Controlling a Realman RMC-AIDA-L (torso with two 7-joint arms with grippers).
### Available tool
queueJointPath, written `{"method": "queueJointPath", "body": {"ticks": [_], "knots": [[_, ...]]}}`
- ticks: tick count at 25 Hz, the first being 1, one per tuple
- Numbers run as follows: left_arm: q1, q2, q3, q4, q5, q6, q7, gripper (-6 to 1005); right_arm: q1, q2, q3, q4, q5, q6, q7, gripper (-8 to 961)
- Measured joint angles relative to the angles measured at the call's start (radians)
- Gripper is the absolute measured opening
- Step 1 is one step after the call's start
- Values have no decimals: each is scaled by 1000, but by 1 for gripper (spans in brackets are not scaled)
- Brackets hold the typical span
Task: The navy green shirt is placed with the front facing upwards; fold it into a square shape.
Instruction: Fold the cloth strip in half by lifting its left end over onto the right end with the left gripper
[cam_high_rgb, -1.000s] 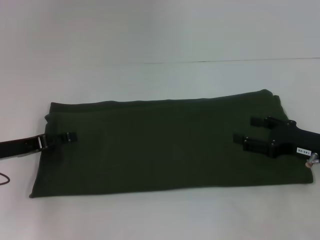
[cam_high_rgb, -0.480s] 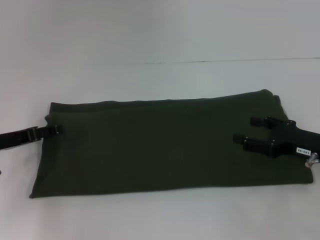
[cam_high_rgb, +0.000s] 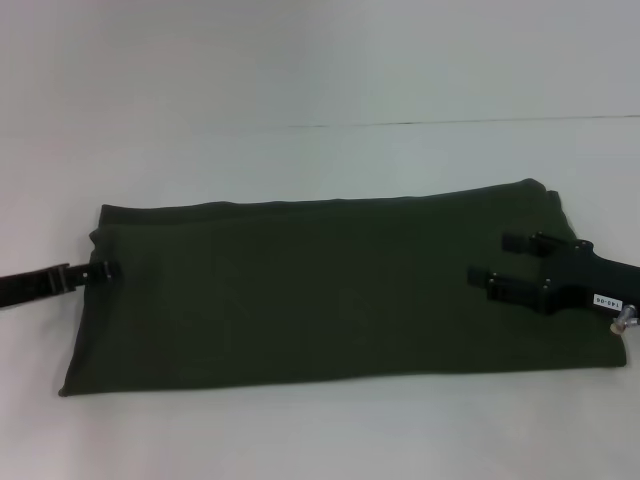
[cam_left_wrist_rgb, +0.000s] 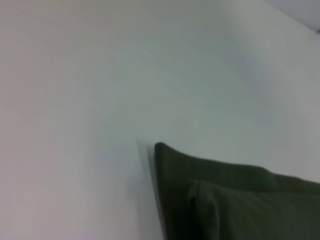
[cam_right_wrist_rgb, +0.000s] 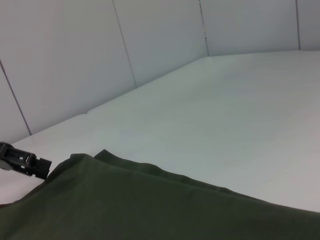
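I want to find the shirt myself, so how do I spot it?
Look at the white table. Across its middle lies the navy green shirt, folded into a long dark band. The left gripper and right gripper sit at its two ends.

The navy green shirt lies folded into a long band, so its lettering, collar and neck label are all hidden. The left claw reaches only the shirt's left edge, too small to tell how its fingers stand. Both arms are cut off by the head view's sides. The left wrist view shows only one shirt corner.
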Motion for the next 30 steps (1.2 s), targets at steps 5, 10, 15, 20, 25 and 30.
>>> {"method": "queueJointPath", "body": {"ticks": [5,10,15,20,25,30], "knots": [[-5,0,2,-14,4,-5,-1,913,1,0,0,0,0,0,1,867],[-6,0,4,-18,4,-8,-1,913,3,0,0,0,0,1,1,866],[-4,-2,5,-20,4,-12,2,913,2,0,-1,0,0,1,2,866],[0,-2,6,-21,4,-13,5,912,2,0,-2,1,0,0,1,866],[1,-4,27,-21,4,-13,5,912,1,0,-2,2,0,0,1,866],[-5,-6,41,-32,4,-13,5,912,0,0,-2,2,0,-1,1,867]]}}
